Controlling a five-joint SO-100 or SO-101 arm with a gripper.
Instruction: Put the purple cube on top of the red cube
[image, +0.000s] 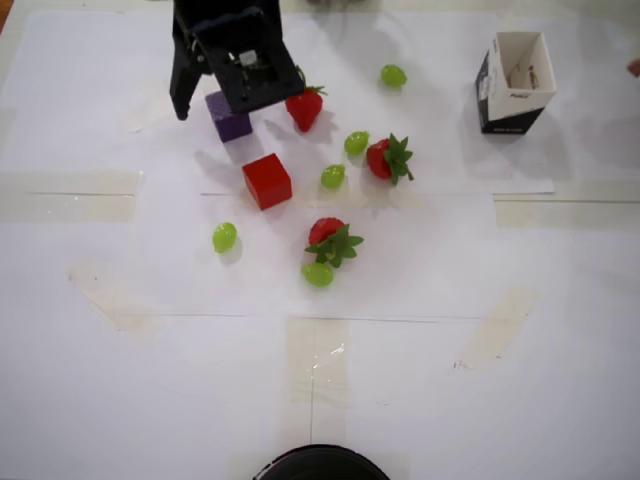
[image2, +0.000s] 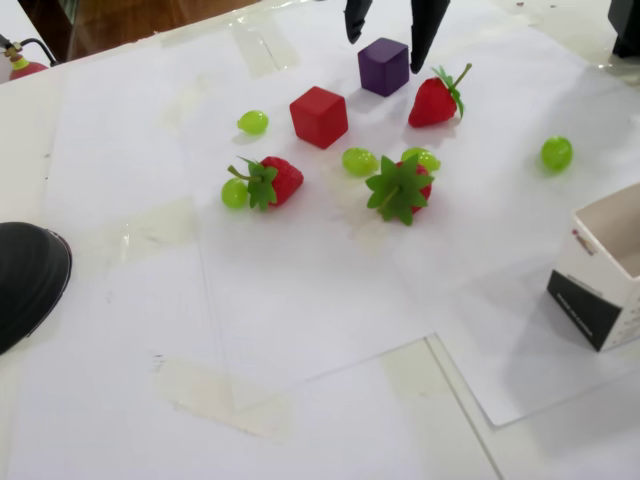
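Hanging over the purple cube (image2: 384, 66), the gripper (image2: 388, 40) has its two fingers spread apart, one on each side of the cube in the fixed view, and they do not press on it. The cube rests on the white paper (image2: 300, 300) at the far end of the table. In the overhead view the black gripper (image: 208, 102) body covers the upper right part of the purple cube (image: 230, 121), so only its left side and lower part show there.

The red cube (image2: 319, 116) lies near the purple one but does not touch it; in the overhead view the red cube (image: 267, 181) is below and a little right of it. A strawberry (image2: 435, 98) lies just beside the purple cube, to its right in the fixed view. Two more strawberries sit closer to the camera: one (image2: 272, 181) left, with a grape (image2: 235, 193) touching its leaves, and one (image2: 401, 187) right, with grapes on both sides of it. One grape (image2: 253, 122) lies left of the red cube, and another (image2: 556, 153) is well apart on the right.

An open white and black box (image2: 605, 275) stands at the right edge of the fixed view. A dark round object (image2: 28, 280) shows at the left edge.
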